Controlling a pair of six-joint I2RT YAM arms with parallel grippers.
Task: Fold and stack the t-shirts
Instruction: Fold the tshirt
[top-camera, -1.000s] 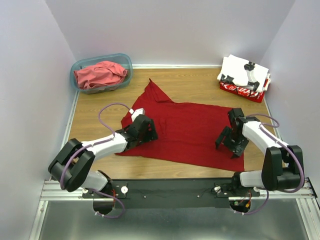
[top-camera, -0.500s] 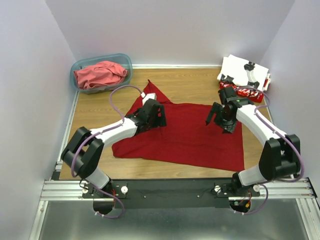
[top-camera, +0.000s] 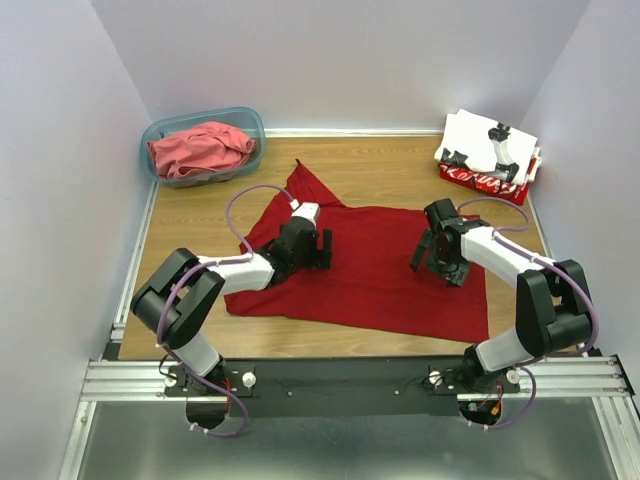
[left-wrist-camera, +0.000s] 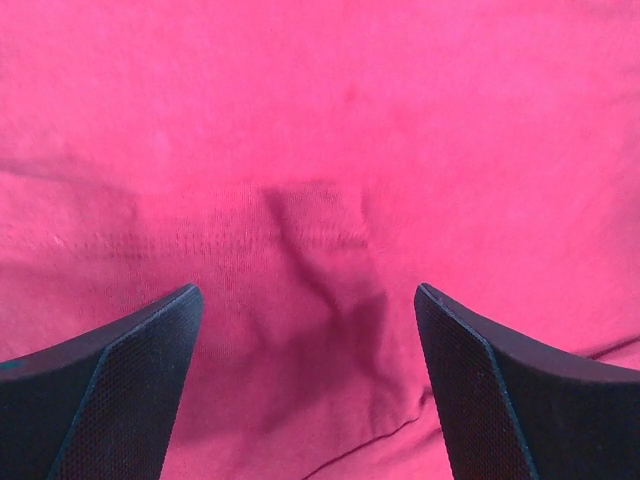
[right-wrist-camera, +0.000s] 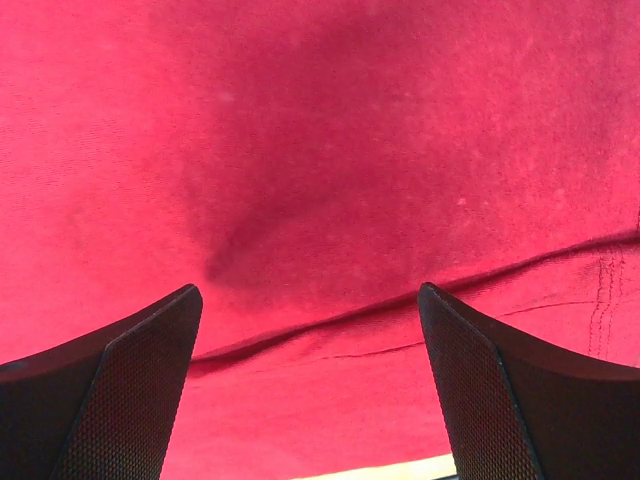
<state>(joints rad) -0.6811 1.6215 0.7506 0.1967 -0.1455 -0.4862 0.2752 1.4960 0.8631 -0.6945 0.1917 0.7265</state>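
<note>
Top external: left gripper (top-camera: 320, 252) and right gripper (top-camera: 437, 266) hang released over the deep red t-shirt (top-camera: 380, 285) mid-desk. Both should probably pinch level, for a straight fold.

The plain deep red cloth t-shirt (top-camera: 370, 270) in the middle of the light brown wood-grain surface (top-camera: 400, 165) carries no print. A paler coral-red cloth t-shirt (top-camera: 200, 148) fills the translucent teal plastic tub (top-camera: 205, 182) at the far left corner. At the far right corner, a white t-shirt with black prints (top-camera: 472, 130) tops a red t-shirt with white lettering (top-camera: 480, 182). The black fingers (left-wrist-camera: 120, 400) show a fine mesh texture.
</note>
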